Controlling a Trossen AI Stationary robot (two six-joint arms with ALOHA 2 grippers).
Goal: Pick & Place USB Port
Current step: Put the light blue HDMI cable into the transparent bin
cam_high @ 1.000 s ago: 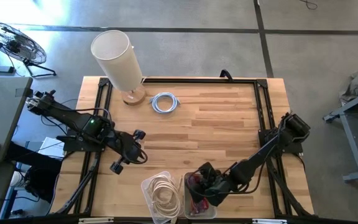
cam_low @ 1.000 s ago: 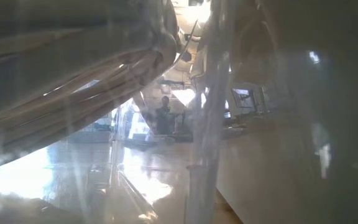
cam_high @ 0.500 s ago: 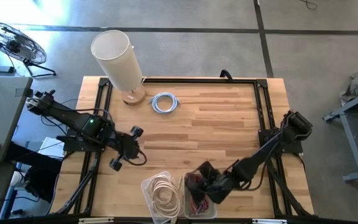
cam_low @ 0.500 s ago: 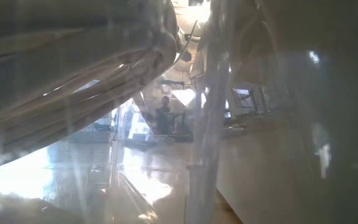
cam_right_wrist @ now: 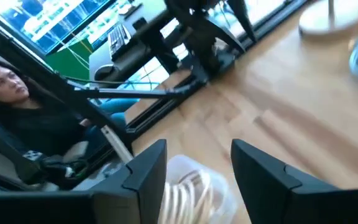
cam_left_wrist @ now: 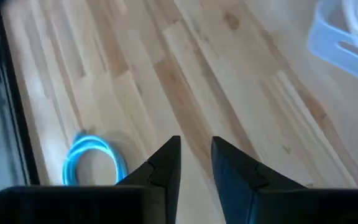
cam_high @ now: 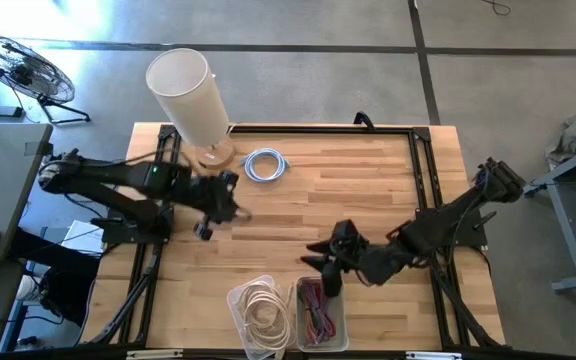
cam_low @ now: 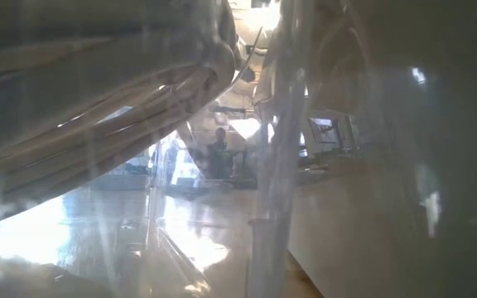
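Right arm: the right gripper (cam_high: 330, 262) has lifted out of the bin of coloured cables (cam_high: 320, 312) and now hangs above the bench (cam_high: 368, 180) just behind it, fingers partly open with nothing between them

Left arm: the left gripper (cam_high: 230, 192) has swung up from near the bin of white cable (cam_high: 262, 310) toward the blue cable coil (cam_high: 265, 165), fingers a narrow gap apart, empty

USB cable: the blue coil lies by the lamp (cam_high: 190, 100), untouched

Meaning: the right arm's reach looks finished; I'd guess the coil is the left arm's next pick

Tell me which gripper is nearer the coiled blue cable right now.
Left. The left gripper sits just beside the coiled blue cable, toward the lamp; the right gripper is far off, above the bin of cables.
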